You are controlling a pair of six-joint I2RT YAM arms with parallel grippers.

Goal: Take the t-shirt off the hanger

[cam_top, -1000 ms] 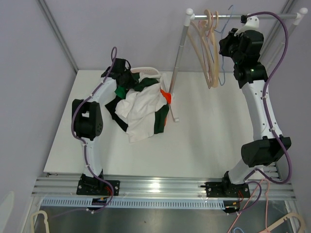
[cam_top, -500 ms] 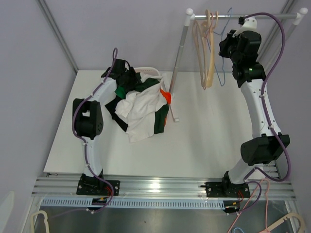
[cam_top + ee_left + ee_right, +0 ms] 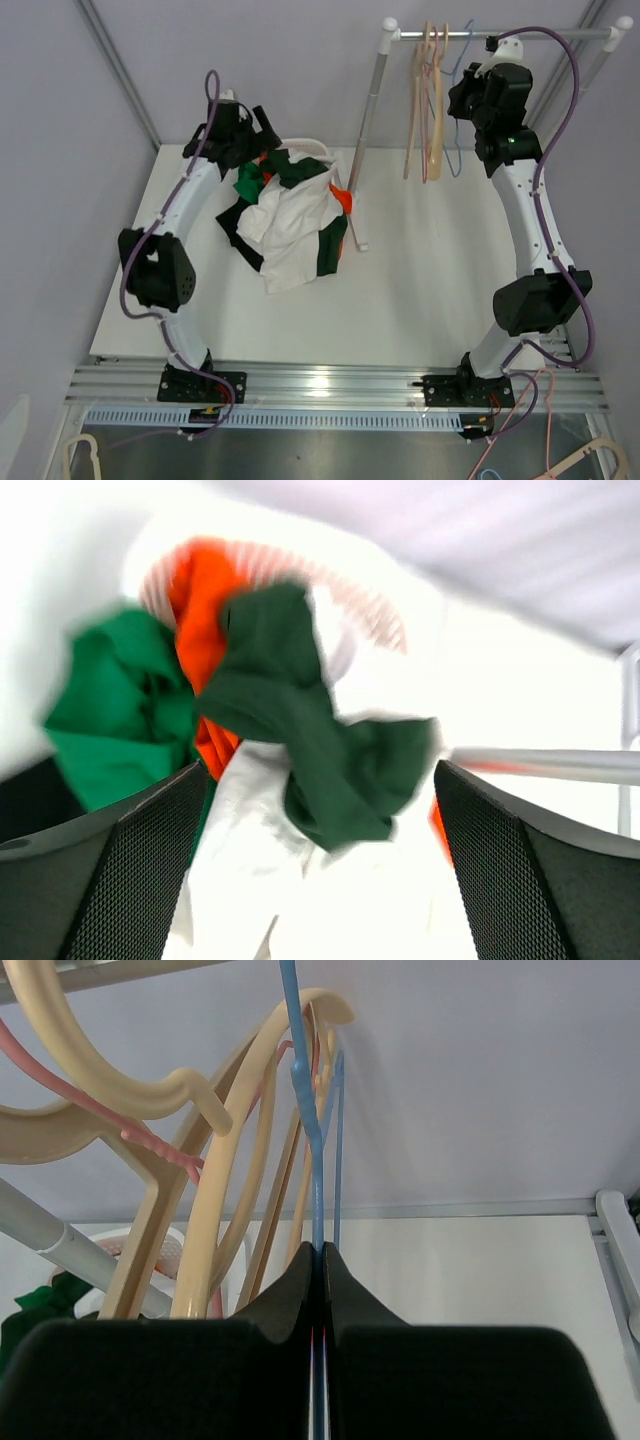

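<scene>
Looking down from above, the t-shirt [image 3: 290,225] lies crumpled on the heap of clothes in the white basket at ten o'clock. It is clear of the hangers [image 3: 436,130] on the rail [image 3: 540,34] at one o'clock. The left gripper [image 3: 262,135] hovers over the heap's far edge.

Left wrist view: jaws spread wide, holding nothing, with the heap's green and white folds below.

Right wrist view: the right gripper [image 3: 322,1280] is pinched tight on a thin blue hanger [image 3: 318,1160].

White counter [image 3: 430,290] boxed in by pale lilac walls [image 3: 60,150].
Soft, even light falls on the matte top; a slanted metal post [image 3: 120,72] runs up the left wall, and an aluminium rail [image 3: 330,383] lines the near edge.
</scene>
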